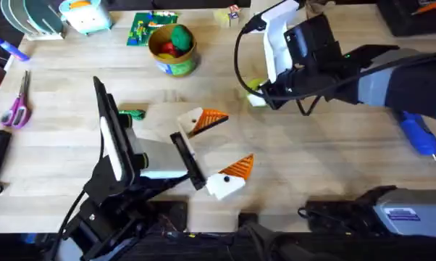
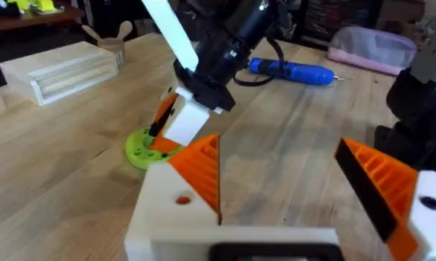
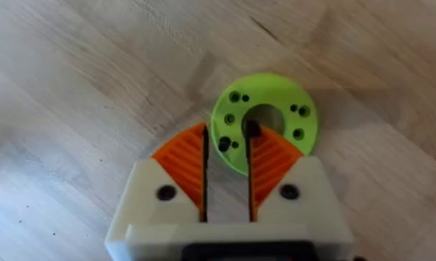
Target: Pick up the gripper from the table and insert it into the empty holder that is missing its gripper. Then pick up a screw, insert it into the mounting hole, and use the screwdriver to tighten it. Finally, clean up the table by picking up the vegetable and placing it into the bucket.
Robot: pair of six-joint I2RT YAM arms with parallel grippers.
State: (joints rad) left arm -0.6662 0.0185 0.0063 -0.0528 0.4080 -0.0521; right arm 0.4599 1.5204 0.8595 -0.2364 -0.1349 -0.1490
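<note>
**Right claw closing in on a screw at the lime-green disc**

Nearest the arms' bases, we are seeing the left gripper point(image 1: 229, 141) spread wide above the table point(image 1: 312, 159), pinching nothing, an orange ribbed wedge showing on each of its white finger blocks. Just beyond it, the vegetable point(image 1: 133, 114) is lying on the wood behind the left arm.

Right of centre, the right gripper point(image 3: 227, 134) is reaching down onto the lime-green disc point(image 3: 290, 101). Its pads are drawn in to a narrow slit and are pinching nothing yet.

We are judging the screw to be light, hard and slippery, and apt to tip or drop. It wants holding by the shank just under the head, square between the ribbed pads. The tips are still open over the disc, so there is no grip yet.

Farther right, the screwdriver point(image 1: 419, 134) is lying half under the right arm. At the far side, the bucket point(image 1: 176, 67) is standing upright with a red and a green piece inside.

The screw's length and head are too small to make out. We are also not finding a loose orange wedge or a bare holder.
</note>
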